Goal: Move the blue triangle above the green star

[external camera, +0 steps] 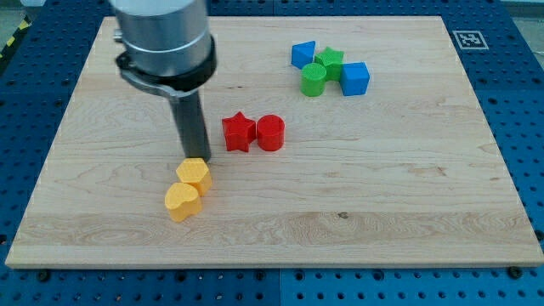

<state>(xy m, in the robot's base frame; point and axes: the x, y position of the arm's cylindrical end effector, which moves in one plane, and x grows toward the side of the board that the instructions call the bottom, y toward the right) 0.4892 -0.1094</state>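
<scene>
The blue triangle (303,53) lies near the view's top, just left of the green star (331,59) and touching it. A green cylinder (314,79) sits below the star, and a blue cube (354,78) sits to the star's right. My tip (195,156) is far away at the view's left, resting just above a yellow hexagon (195,175) and touching or almost touching it.
A yellow heart (182,202) lies just below the yellow hexagon. A red star (239,132) and a red cylinder (270,133) sit side by side right of my tip. The wooden board (408,187) ends at blue pegboard on all sides.
</scene>
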